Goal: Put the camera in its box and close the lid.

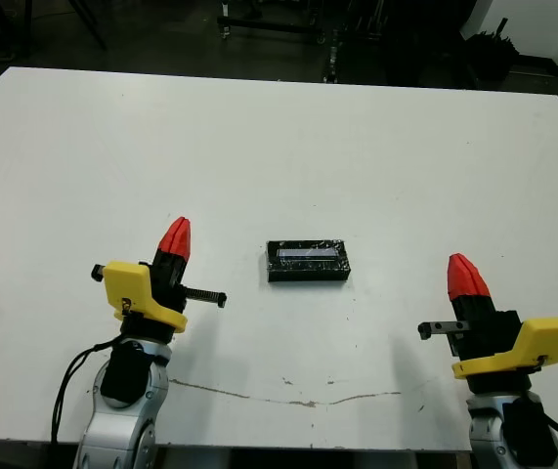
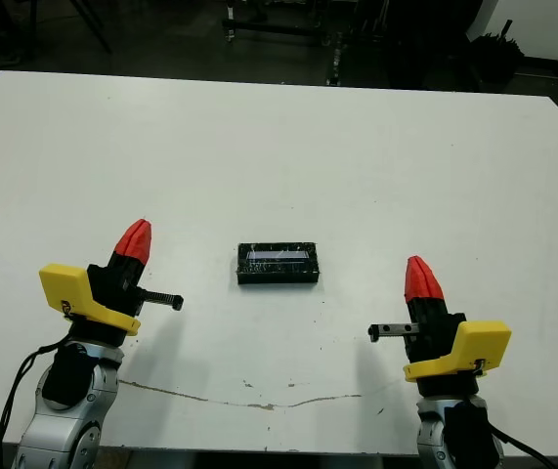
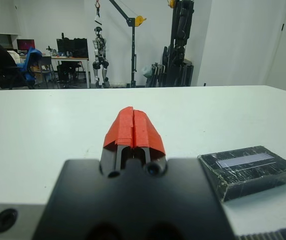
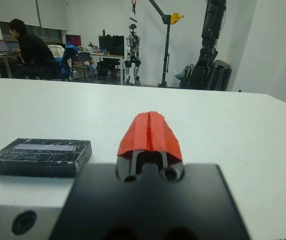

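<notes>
The lid [image 1: 307, 256] is already sitting squarely on the box [image 1: 307, 275] mid-table [image 1: 279, 147], no camera showing, so the task is looking finished, while the left pincer [image 1: 175, 237] and right pincer [image 1: 465, 276] are hovering pinched together, empty, well apart from it.

Only the closed box [image 1: 307, 262] sits mid-table, bare tabletop [image 1: 279, 147] all round it, left gripper [image 1: 175, 237] and right gripper [image 1: 465, 276] well apart from it.
</notes>
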Robot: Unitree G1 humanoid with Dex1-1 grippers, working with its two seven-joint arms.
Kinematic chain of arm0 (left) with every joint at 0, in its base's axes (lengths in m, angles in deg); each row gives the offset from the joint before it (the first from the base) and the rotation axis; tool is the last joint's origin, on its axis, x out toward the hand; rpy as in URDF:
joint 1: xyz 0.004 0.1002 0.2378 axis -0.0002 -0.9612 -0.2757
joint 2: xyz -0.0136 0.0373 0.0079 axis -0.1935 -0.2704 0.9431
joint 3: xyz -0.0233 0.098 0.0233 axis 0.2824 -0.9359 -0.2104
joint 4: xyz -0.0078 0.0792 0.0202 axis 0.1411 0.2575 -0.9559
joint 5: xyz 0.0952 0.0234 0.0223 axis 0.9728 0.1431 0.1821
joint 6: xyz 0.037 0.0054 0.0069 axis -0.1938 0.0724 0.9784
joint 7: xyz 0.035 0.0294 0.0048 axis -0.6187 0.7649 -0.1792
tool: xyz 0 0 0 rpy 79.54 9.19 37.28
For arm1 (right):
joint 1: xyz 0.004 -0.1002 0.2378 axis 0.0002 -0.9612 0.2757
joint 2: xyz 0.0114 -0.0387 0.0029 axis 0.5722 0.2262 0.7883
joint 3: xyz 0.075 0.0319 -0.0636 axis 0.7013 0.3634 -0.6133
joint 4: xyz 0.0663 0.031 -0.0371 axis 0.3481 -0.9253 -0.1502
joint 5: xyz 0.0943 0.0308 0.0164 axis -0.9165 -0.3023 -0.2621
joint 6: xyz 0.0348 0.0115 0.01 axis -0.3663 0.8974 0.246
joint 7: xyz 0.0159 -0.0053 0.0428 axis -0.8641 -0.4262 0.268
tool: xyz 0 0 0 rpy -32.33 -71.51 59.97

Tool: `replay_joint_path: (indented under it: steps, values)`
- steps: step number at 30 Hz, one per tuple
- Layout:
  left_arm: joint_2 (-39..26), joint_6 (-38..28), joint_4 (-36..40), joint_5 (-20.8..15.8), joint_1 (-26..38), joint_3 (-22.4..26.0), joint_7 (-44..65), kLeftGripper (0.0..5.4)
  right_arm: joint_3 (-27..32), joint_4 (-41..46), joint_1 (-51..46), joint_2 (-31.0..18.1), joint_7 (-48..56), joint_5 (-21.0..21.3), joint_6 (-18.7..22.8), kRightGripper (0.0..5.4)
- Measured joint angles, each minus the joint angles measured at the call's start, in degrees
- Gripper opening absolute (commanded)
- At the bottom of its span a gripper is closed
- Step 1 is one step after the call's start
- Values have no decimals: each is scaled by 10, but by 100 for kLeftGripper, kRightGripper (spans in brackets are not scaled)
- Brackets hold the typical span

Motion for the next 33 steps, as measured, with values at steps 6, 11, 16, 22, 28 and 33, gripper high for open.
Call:
replay_joint_path:
  steps: [6, 11, 16, 22, 28, 33]
  values:
    - [0, 0, 0, -2, -1, 0, 0, 1, 0, 1, -1, 0, 0, -1, 0, 0]
    - [0, 1, 0, -3, -1, 0, 0, 1, 1, 0, 0, 0, 1, -3, 0, 0]
    - [0, 0, -1, -9, -1, 0, 1, 1, 1, 0, 0, -1, 0, -3, 0, 0]
    - [1, -2, -3, -7, -1, -5, -1, 1, 3, 0, 7, -3, 2, -12, 1, 0]
    - [1, -8, -10, -7, -1, -6, -1, 1, 8, 2, 26, -10, 2, -13, 4, 0]
    - [-1, -15, -14, 6, 3, -2, -6, 1, 9, 10, 38, -12, 2, -17, 14, 0]
